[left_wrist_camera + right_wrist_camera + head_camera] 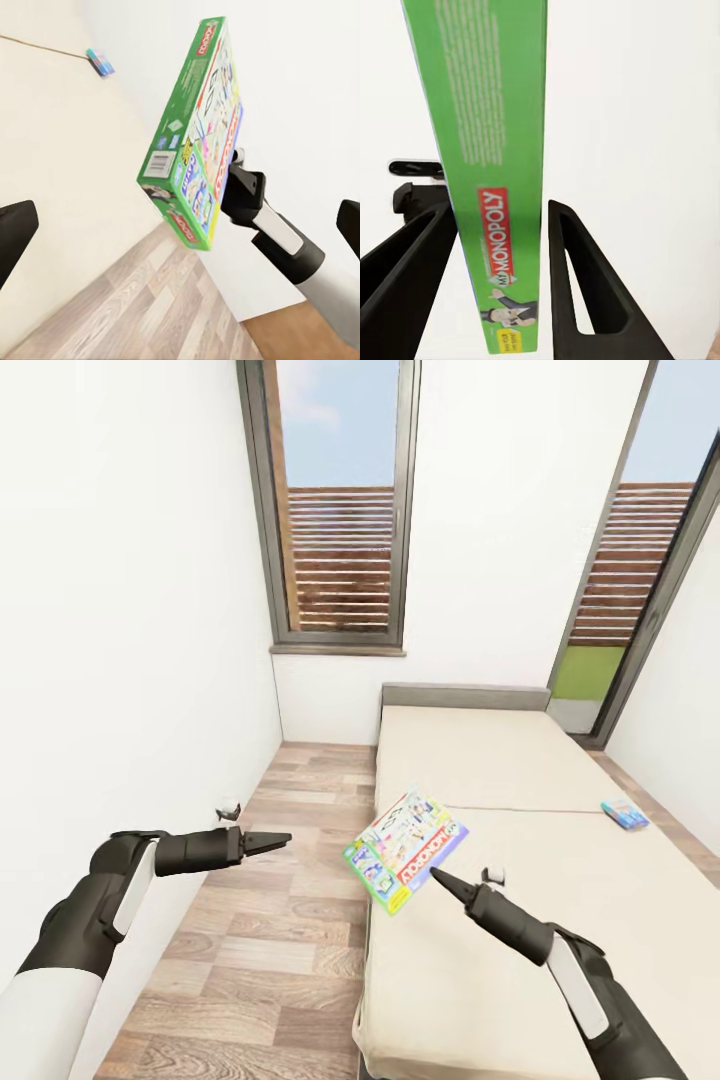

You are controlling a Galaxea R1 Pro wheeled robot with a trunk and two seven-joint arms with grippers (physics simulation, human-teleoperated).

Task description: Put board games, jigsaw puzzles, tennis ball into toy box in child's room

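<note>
Monopoly box [405,850] is clamped at one edge between the right gripper's [437,877] fingers and lifted clear of the bed [500,760], seemingly for carrying; the left gripper [275,841] is held empty, fingers apart

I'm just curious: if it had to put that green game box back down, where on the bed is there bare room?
Nearly all the bed is bare: the wide stretch between the Monopoly box in the right end effector and the light-blue box near the far edge, plus the part toward the headboard.
</note>
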